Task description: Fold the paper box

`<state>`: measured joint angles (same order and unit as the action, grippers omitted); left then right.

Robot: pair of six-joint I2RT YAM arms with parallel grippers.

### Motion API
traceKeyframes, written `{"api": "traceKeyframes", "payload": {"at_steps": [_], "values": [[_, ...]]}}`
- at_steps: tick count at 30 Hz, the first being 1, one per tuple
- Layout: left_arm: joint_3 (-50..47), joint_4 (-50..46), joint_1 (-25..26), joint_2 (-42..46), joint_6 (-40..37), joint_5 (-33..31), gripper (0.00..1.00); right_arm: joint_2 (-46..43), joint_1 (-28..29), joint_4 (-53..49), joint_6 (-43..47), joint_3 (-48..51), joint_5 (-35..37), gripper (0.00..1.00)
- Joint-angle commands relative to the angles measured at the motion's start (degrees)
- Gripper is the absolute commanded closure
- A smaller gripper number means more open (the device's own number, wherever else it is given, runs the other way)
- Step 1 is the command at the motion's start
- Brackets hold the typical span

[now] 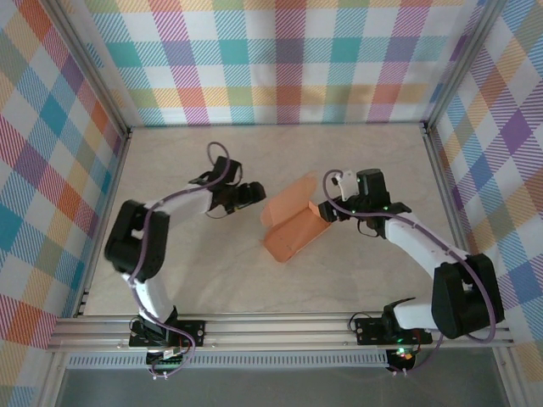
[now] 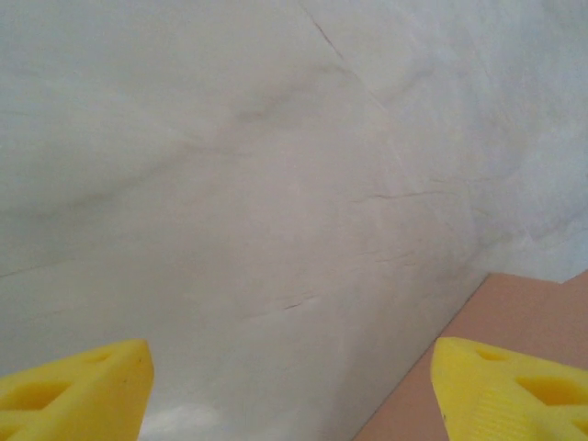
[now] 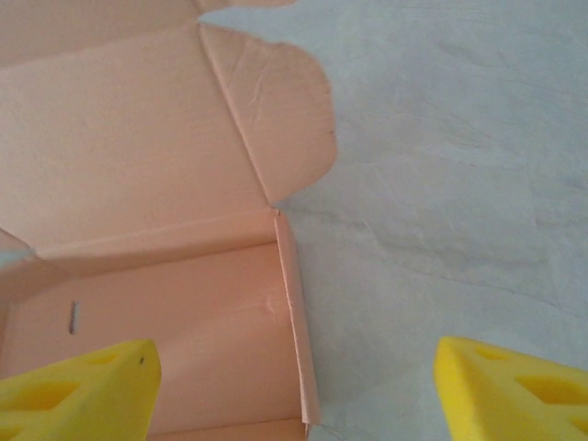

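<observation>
- Box: salmon card, mid-table, between my two grippers. It is partly formed: a shallow tray with its walls up and the lid open on the far side.
- Flap: rounded, on the lid's end, not yet folded in; it spreads over the table.
- Wall: thin end wall of the tray, upright, seen from above by my right wrist.
- Left gripper: just beside the box's left side and apart from it. Jaws wide apart, nothing between them. A corner of the box lies by one fingertip.
- Right gripper: at the box's right end. Jaws apart and clamped on nothing; they straddle the wall, one fingertip above the tray floor and the other above bare table.
- Step in hand (my judgement): the tray looks done and the lid is unclosed, so I am lining up for the closing folds.
- Next move calls for:
  - turning the flap inward along its crease;
  - a steadying touch from my left side so the light card does not slide;
  - swinging the lid down with the flap inside the wall.
</observation>
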<state>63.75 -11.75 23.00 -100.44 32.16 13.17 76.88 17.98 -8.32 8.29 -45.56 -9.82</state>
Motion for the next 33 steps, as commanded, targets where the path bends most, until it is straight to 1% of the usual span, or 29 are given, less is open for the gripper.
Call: {"api": "traceKeyframes", "payload": {"at_steps": [1, 3, 5, 9, 12, 22, 24, 28, 33], "values": [[-7.12, 3.41, -0.59, 10.16, -4.06, -5.17, 0.18, 4.22, 0.7, -2.78, 9.2, -2.66, -1.42, 0.28], [-11.93, 4.27, -0.59, 15.02, -4.67, -6.83, 0.17, 7.34, 1.43, -4.62, 11.14, -4.91, -1.23, 0.31], [-15.59, 4.83, -0.59, 18.4, -4.93, -6.85, 0.16, 10.24, 2.2, -6.59, 13.2, -7.1, -0.05, 0.34], [-21.15, 6.24, -0.59, 23.09, -4.66, -7.2, 0.16, 15.11, 2.76, -8.27, 15.77, -10.15, 2.33, 0.57], [-22.67, 6.32, -0.59, 23.96, -4.56, -7.96, 0.15, 17.54, 2.94, -8.36, 16.39, -11.5, 2.75, 0.65], [-21.67, 6.92, -0.59, 20.85, -5.59, -7.07, 0.14, 23.95, 3.53, -10.18, 16.89, -14.9, 4.38, 0.69], [-21.32, 7.08, -0.59, 20.03, -5.95, -6.7, 0.14, 24.47, 3.61, -10.23, 16.93, -14.91, 5.1, 0.73], [-20.69, 7.09, -0.59, 18.78, -6.32, -6.31, 0.14, 25.46, 4.16, -10.33, 17.03, -15.0, 6.86, 0.78], [-20.63, 7.2, -0.55, 18.12, -6.24, -5.89, 0.14, 26.2, 5.64, -9.91, 17.19, -14.86, 9.89, 0.8]]}}
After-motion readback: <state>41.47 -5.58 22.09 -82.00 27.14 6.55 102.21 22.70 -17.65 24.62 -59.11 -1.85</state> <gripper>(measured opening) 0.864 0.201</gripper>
